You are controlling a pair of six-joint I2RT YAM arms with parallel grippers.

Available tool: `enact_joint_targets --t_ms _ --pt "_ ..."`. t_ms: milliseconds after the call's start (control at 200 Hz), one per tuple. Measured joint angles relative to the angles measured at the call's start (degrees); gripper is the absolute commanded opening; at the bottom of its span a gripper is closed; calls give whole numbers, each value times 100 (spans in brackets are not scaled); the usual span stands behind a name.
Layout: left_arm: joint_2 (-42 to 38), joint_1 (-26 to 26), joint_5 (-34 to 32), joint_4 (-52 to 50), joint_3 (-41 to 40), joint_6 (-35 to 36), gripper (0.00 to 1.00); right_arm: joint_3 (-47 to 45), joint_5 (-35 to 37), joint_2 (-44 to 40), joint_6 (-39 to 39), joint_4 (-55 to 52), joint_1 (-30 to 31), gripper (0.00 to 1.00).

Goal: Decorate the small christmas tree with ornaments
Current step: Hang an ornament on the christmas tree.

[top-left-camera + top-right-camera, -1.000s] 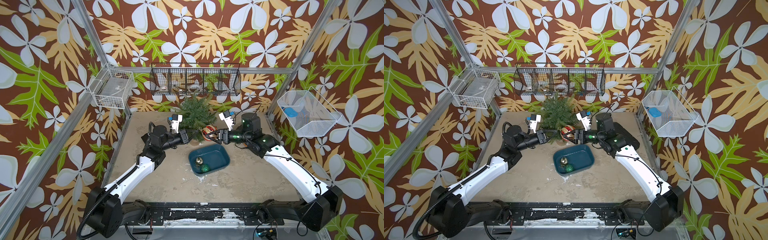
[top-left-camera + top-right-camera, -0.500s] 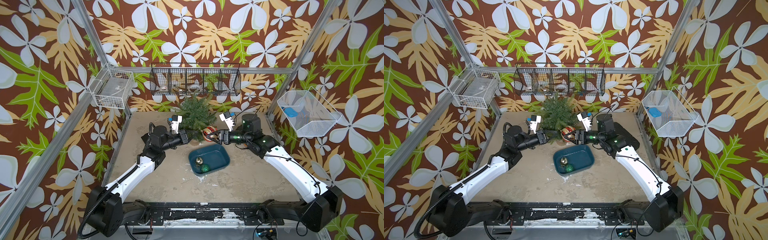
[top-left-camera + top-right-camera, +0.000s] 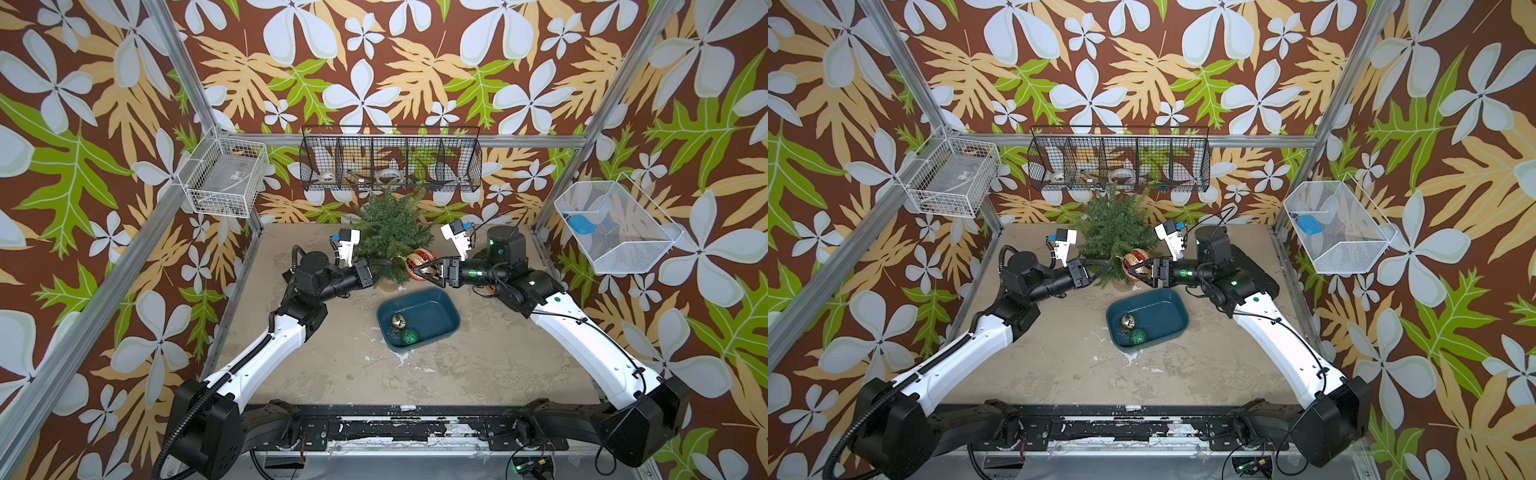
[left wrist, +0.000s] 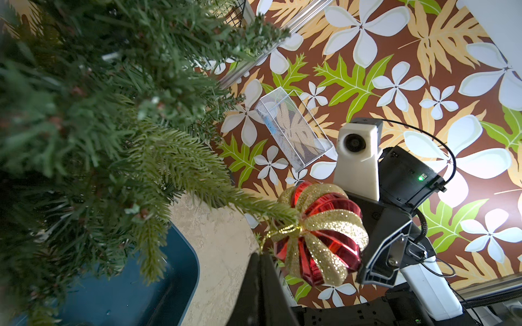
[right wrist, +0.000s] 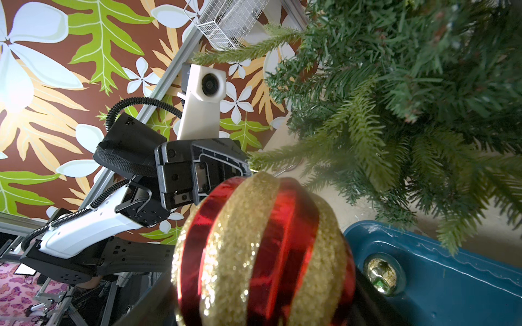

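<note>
The small christmas tree [image 3: 390, 224] [image 3: 1113, 220] stands at the back of the table. My right gripper [image 3: 417, 267] [image 3: 1133, 268] is shut on the big red and gold striped ornament [image 3: 420, 259] [image 4: 322, 234] [image 5: 262, 248], held against the tree's lower front branches. My left gripper [image 3: 390, 262] [image 4: 261, 255] is shut, pinching the ornament's gold hanging string beside a branch tip. A shiny gold ball [image 3: 398, 321] [image 5: 381, 272] and a glittery green ball [image 3: 409, 336] [image 3: 1137, 337] lie in the blue tub [image 3: 449, 316] [image 3: 1177, 307].
A black wire rack [image 3: 390, 162] hangs on the back wall just above the tree. A white wire basket [image 3: 224, 183] hangs at the left corner, and another [image 3: 615, 226] is on the right wall. The tub sits just in front of both grippers.
</note>
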Motion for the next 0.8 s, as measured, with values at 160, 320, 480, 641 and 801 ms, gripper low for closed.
enact_joint_targets --t_ms 160,320,480,641,801 --pt "-68 7 66 0 2 26 0 0 -81 -26 0 -2 0 74" --pt "-72 9 203 9 17 61 0 0 -127 -24 0 0 4 74" --pt "-72 9 273 13 20 66 0 0 -129 -24 0 0 9 74" --pt "-37 4 361 15 103 79 0 0 -120 -26 2 4 9 74" --pt "-24 4 420 13 181 85 0 -2 -125 -24 24 90 22 74"
